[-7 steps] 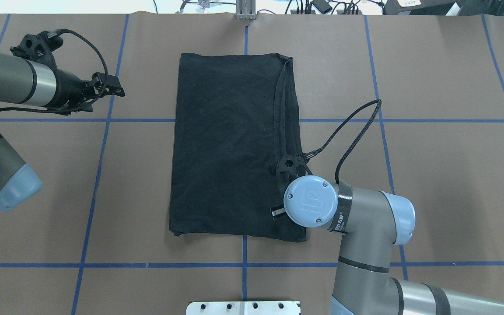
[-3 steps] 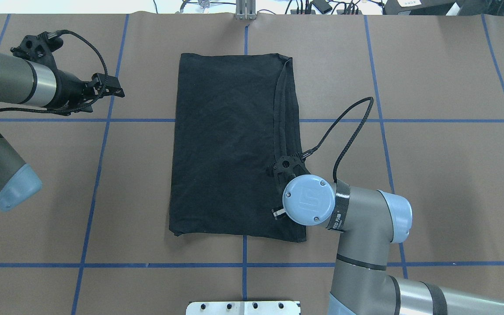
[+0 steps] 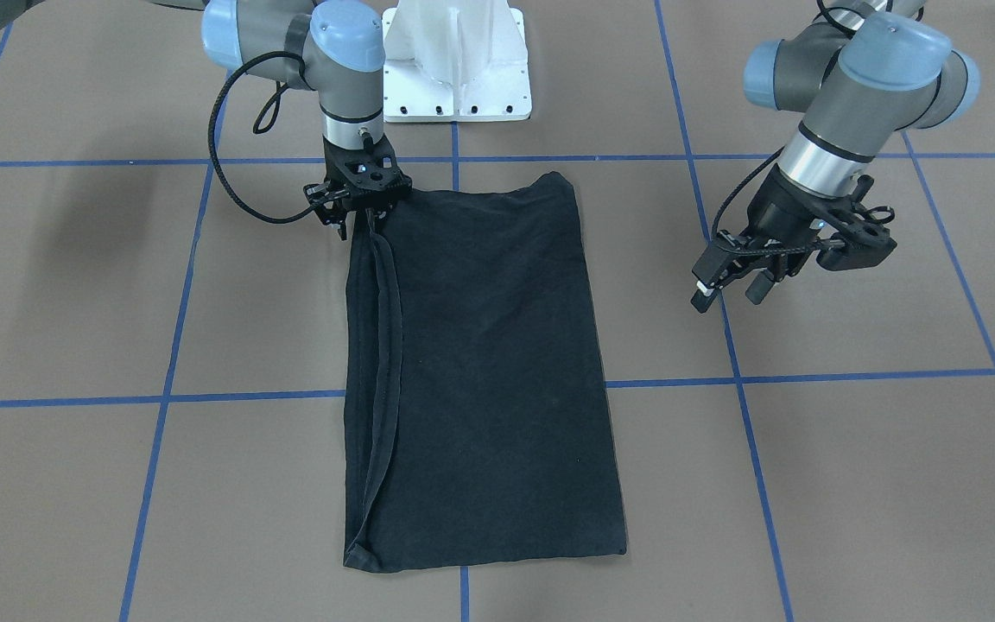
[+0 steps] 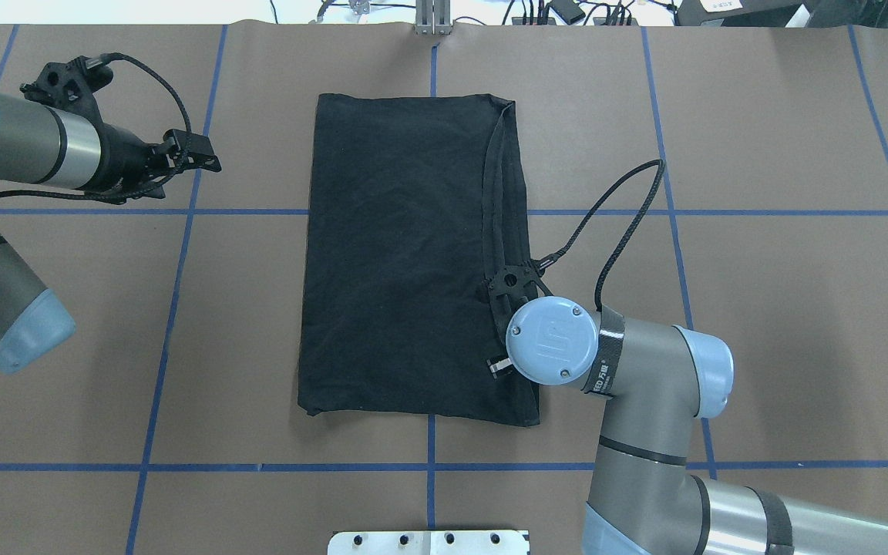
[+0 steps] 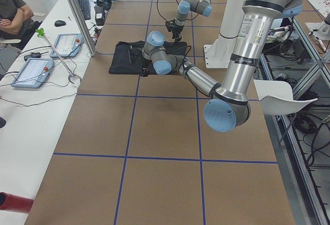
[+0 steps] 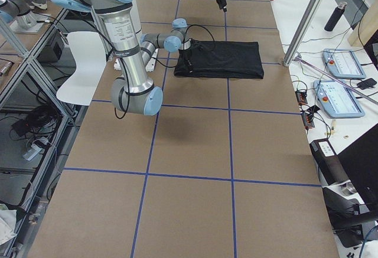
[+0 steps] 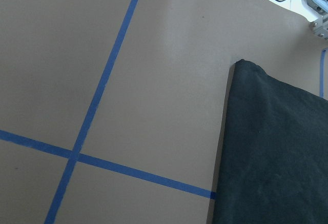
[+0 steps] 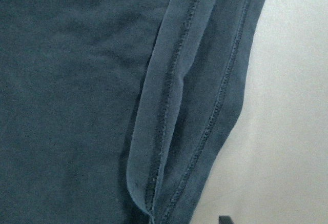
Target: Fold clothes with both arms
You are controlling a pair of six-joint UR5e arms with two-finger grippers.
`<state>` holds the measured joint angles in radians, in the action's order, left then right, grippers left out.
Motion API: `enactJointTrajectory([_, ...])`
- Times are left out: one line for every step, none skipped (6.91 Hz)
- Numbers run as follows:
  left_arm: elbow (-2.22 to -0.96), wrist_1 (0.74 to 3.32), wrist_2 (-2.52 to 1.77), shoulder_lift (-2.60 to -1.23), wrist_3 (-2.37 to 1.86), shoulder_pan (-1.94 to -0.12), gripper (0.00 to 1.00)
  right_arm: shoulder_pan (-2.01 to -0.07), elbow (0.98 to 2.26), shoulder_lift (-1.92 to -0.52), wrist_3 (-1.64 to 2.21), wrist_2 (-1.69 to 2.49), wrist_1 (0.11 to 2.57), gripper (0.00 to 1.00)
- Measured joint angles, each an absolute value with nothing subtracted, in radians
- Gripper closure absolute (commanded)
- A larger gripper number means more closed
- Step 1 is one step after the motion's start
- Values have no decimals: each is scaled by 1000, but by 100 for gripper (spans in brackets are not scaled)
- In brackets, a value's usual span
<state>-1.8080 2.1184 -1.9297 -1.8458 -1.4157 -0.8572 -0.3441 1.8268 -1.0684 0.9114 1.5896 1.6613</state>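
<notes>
The clothes are one black T-shirt (image 4: 398,254), folded into a long rectangle with the plain side up (image 3: 489,363). Stacked hems run along its right edge (image 8: 169,106). My right gripper (image 3: 359,226) points straight down over the near right corner, right at those hems. Its fingers stand slightly apart, and one fingertip (image 4: 498,366) pokes out from under the wrist cap. My left gripper (image 3: 729,294) hovers open and empty above bare table, well to the left of the shirt (image 7: 277,152).
Brown table cover with blue tape grid lines (image 4: 182,212). The white pedestal base (image 3: 456,60) stands at the near edge. A person, tablets and cables are on a side bench (image 5: 31,70) beyond the table's far edge.
The right wrist has shifted a little away from the robot's base, and its cable loop swung with it. The shirt and the left arm have stayed where they were.
</notes>
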Motion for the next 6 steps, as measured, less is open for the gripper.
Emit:
enactJointTrajectory([-1807,2118,-1930,-1846,-1416,-857,0,-349,1828,-1070,908,1595,1662,46])
enactJointTrajectory([-1807,2118,-1930,-1847,-1416,-856,0,-352,1830,-1077,907,1598,1662,46])
enactJointTrajectory([-1808,2118,-1930,-1847,-1416,-856,0,-353,1835,-1091,907,1599,1660,46])
enactJointTrajectory([-1810,2118,-1930,-1847,-1416,-856,0,-355,1844,-1115,904,1600,1656,46])
enactJointTrajectory([-1811,2118,-1930,-1847,-1417,-856,0,-359,1862,-1142,893,1601,1652,46])
enactJointTrajectory([-1811,2118,-1930,-1847,-1417,-856,0,-368,1885,-1159,879,1609,1651,43])
